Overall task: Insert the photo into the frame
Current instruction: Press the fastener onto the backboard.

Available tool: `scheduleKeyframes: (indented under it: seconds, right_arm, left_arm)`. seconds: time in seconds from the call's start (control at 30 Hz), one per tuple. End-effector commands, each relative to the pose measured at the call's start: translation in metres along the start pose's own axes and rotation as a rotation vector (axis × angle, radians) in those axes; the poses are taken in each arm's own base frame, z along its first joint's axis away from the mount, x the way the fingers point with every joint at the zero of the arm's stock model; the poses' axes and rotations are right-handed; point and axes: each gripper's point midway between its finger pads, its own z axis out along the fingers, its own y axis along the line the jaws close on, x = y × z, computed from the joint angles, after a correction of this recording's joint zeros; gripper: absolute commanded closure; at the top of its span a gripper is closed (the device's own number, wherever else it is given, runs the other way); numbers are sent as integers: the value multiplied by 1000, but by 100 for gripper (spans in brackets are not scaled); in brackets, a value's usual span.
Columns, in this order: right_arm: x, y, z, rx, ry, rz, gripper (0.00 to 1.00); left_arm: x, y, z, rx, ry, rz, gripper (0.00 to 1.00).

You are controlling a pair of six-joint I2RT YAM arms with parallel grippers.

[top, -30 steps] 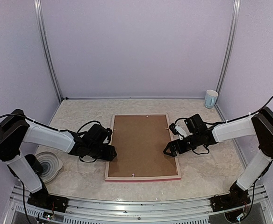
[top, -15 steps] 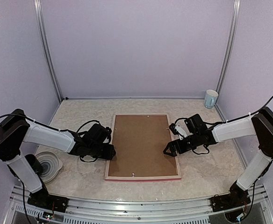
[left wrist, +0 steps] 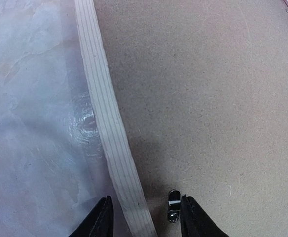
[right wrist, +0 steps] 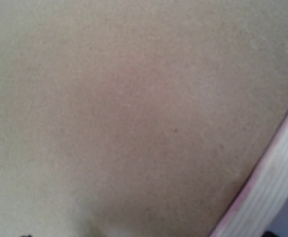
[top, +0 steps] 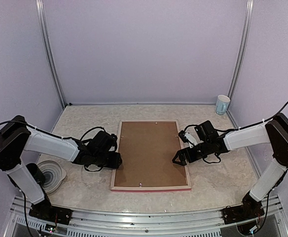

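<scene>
1 frame (top: 151, 188), 1 backing bd (top: 149, 153), 1 cup (top: 222, 104), 1 round obj (top: 53, 174)

the left arm (top: 48, 144) and right arm (top: 245, 136) were built alike, with smooth white tubular links set between bulky black joint housings (top: 8, 142). thin black cables (top: 91, 130) looped loosely off both, near the shoulders and around the wrists. the left tool (top: 118, 160) and right tool (top: 175, 159) were black, and the left one's fingers (left wrist: 100, 221) were dark, flat and tapered to points.
</scene>
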Motion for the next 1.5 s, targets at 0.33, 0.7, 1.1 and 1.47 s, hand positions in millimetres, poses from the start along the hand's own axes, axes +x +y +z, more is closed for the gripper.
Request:
scheduleKeyframes:
  seconds: [0.33,0.7,1.1,1.47]
  right_arm:
    - [3,-4,-1,6,-5,8,1]
    - [4,-4,0,0,-3,10,1]
    - [4,-3,1,-8,-1,12,1]
    - [3,-2,2,-12,-1,11,1]
  left_arm:
    - [-30,-16,-6,9,-44,28,47]
    - [-7,-6,5,-30,41,56,47]
    - [-13,2,-11,-56,-16,32,47]
    - [-7,1,-1,-61,19,46,46]
